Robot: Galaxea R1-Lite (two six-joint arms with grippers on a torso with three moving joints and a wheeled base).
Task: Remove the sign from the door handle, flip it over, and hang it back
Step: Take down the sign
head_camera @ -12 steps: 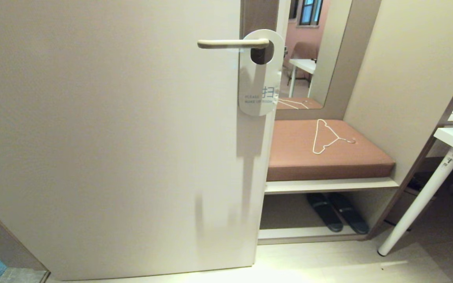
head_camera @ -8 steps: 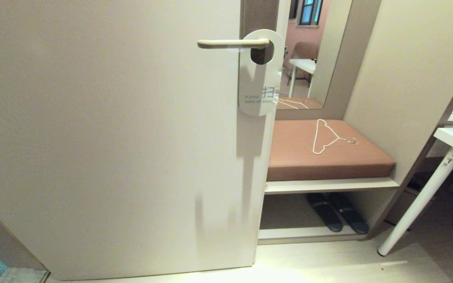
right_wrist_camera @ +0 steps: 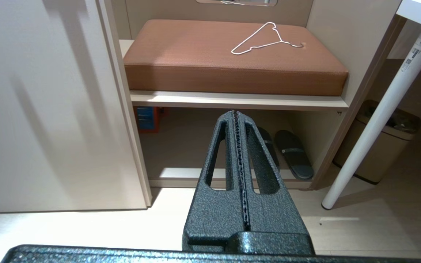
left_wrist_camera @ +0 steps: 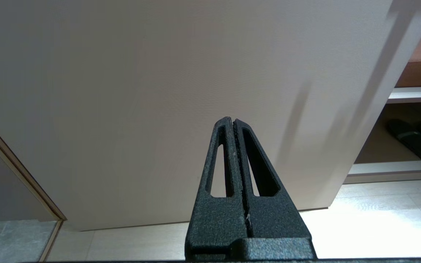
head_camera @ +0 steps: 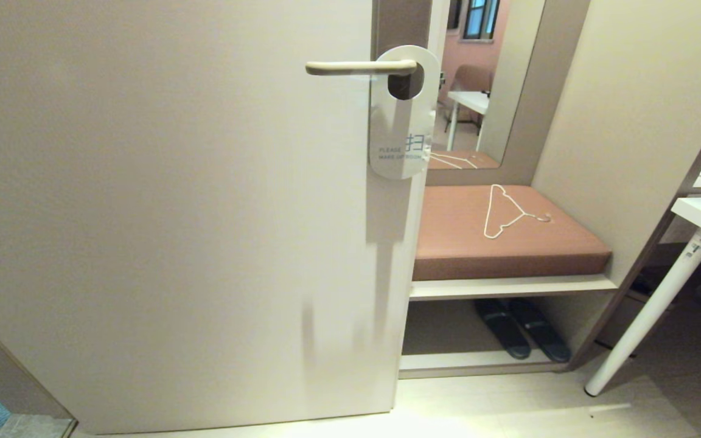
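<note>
Item: sign (head_camera: 400, 131), white "PLEASE MAKE UP ROOM" face out, hanging by its oval hole on the door handle (head_camera: 359, 67), at the door (head_camera: 174, 213) edge. Left gripper (left_wrist_camera: 234, 122) and right gripper (right_wrist_camera: 236, 115): low, fingers pressed together, empty. Advised: open one gripper, approach the card's lower edge, slide it off along the lever.

The sign (head_camera: 400, 131) hangs white-face-out from the level cream door handle (head_camera: 359, 67).
</note>
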